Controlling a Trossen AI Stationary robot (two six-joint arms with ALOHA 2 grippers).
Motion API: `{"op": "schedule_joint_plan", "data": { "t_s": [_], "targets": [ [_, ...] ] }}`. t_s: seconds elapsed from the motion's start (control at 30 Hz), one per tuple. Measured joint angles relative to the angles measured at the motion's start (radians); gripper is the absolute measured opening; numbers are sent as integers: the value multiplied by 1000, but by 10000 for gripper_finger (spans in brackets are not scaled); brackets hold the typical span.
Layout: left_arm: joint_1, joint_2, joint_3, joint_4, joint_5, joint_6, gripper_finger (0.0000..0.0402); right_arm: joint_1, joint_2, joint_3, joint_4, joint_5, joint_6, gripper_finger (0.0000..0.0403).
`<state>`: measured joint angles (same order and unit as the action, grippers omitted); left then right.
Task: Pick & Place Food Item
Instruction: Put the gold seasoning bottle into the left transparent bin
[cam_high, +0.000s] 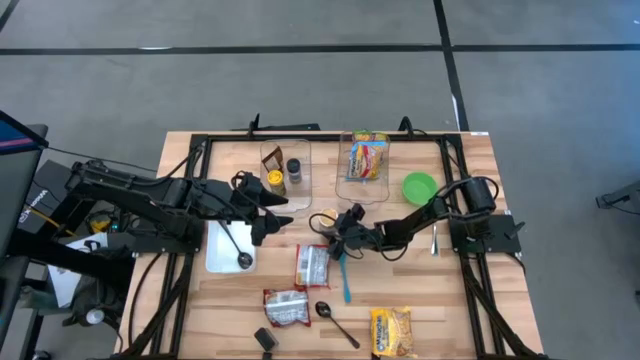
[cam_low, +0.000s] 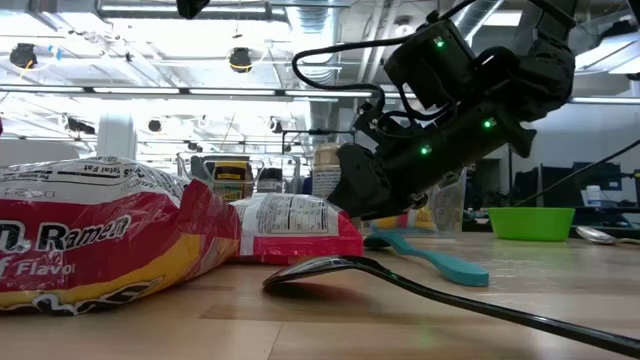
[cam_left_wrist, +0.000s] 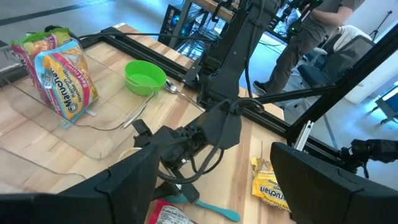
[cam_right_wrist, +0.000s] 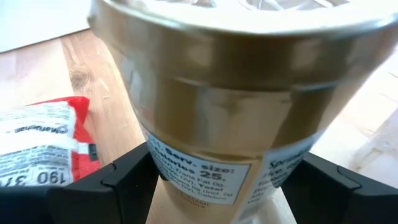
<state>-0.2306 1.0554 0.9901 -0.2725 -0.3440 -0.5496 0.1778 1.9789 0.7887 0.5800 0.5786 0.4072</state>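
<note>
Right wrist view: my right end effector (cam_right_wrist: 214, 186) stands spread around a gold cylindrical foil-lidded container (cam_right_wrist: 236, 106); my left end effector (cam_left_wrist: 214, 186) is spread too.

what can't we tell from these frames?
- Gold can: top and base cut off by the right wrist view's edges; the label is only partly readable.
- Right tool: whether its fingers touch the can, unclear.
- Ramen pack: cut off by the low view's left edge.
</note>
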Motion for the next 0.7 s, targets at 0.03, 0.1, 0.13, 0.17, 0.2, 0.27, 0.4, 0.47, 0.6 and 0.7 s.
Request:
{"op": "schedule_joint_plan", "data": {
  "t_s": [0.03,0.1,0.13,0.17,0.2,0.27,0.4,0.47,0.6,0.7],
  "targets": [
    [0,0,0,0,0,17,302,4,0,0,0,-3,-4,286],
    [0,0,0,0,0,48,302,15,-2,0,1,-3,-22,286],
    [0,0,0,1,-1,52,302,19,-2,0,1,-4,-24,286],
    [0,0,0,0,-1,53,302,22,-2,0,1,-4,-24,286],
    [0,0,0,0,-1,54,302,26,-2,0,1,-4,-24,286],
    [0,0,0,0,-1,55,302,33,-2,0,1,-5,-25,286],
    [0,0,0,1,-2,128,302,38,-25,0,1,-5,-26,285],
    [0,0,0,1,-4,187,302,38,-47,0,-8,-5,-43,285],
    [0,0,0,1,-6,301,302,38,-114,0,-19,-26,-120,285],
    [2,0,0,1,-5,382,302,38,-178,0,-68,-63,-128,285]
  ]
}}
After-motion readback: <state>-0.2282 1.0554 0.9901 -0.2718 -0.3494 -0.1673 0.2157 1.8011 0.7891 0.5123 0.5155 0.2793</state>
